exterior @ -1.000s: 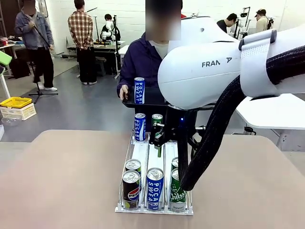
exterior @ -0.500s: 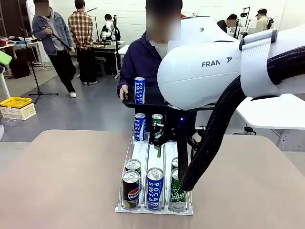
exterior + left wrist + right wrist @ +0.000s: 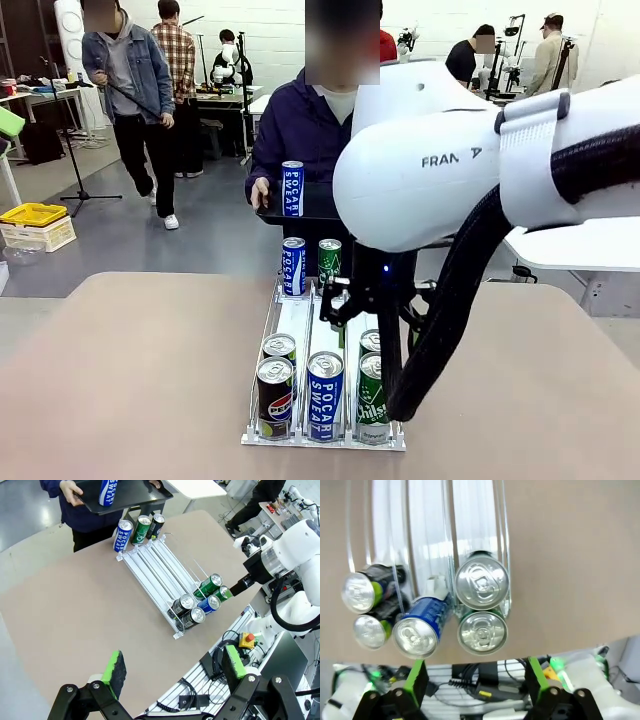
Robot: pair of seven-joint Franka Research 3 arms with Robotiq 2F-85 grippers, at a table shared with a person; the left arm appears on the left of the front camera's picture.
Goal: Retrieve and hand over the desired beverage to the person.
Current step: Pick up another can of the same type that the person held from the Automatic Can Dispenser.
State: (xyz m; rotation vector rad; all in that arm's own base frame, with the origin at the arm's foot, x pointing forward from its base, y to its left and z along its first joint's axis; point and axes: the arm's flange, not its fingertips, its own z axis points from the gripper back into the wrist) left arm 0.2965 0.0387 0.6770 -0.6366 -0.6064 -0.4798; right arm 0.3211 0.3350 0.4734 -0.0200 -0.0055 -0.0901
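Beige tabletop (image 3: 130, 380); the person (image 3: 295, 130) at its far side holds a tray (image 3: 135, 495) carrying one blue can (image 3: 292, 189). Clear rack (image 3: 297, 320) lies between us. My right tool (image 3: 476, 675) hangs wide open and empty above the green cans (image 3: 481, 582) at the rack's near end. My left tool (image 3: 174, 665) is likewise open and empty, high up. Next, I judge: centre on one rim, descend straight, keep both pads clear of the rails.

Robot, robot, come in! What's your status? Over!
Left gripper open, empty. Right gripper open, hovers over the rack's near-end cans. Person holds a tray with one blue can. Nothing blocking.
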